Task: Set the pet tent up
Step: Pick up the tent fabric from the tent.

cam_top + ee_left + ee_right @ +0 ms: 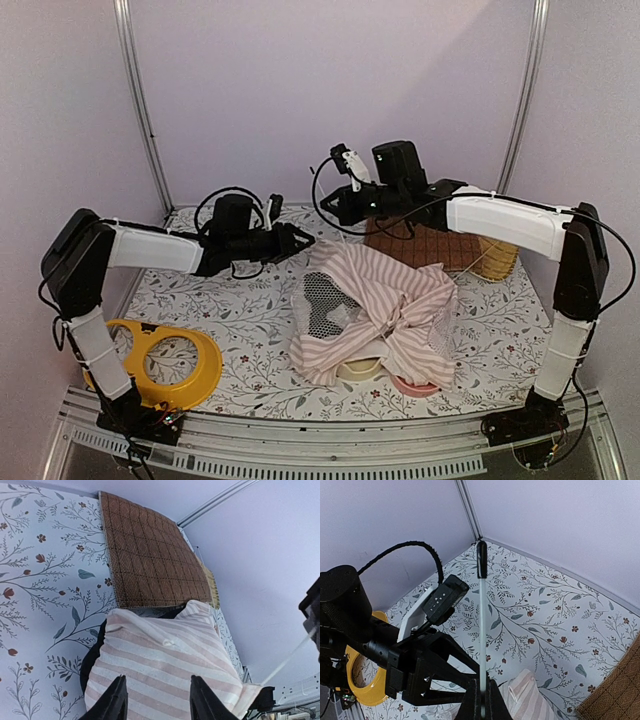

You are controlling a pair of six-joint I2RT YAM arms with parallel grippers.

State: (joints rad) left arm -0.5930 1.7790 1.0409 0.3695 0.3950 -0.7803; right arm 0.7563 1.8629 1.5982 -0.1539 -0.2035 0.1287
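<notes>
Left gripper [157, 687], nearest the lens, is held part open and empty, the pet tent [165, 650] lying just beyond its fingers. Right gripper [482, 702] is clamped on a thin clear pole [482, 625]. From above, the pet tent is seen crumpled on the table [200, 300], near both grippers.

Counter [250, 310] is being covered by white floral-print sheet; space is being enclosed by plain lilac walls [330, 80], metal corner rails [141, 100].
</notes>
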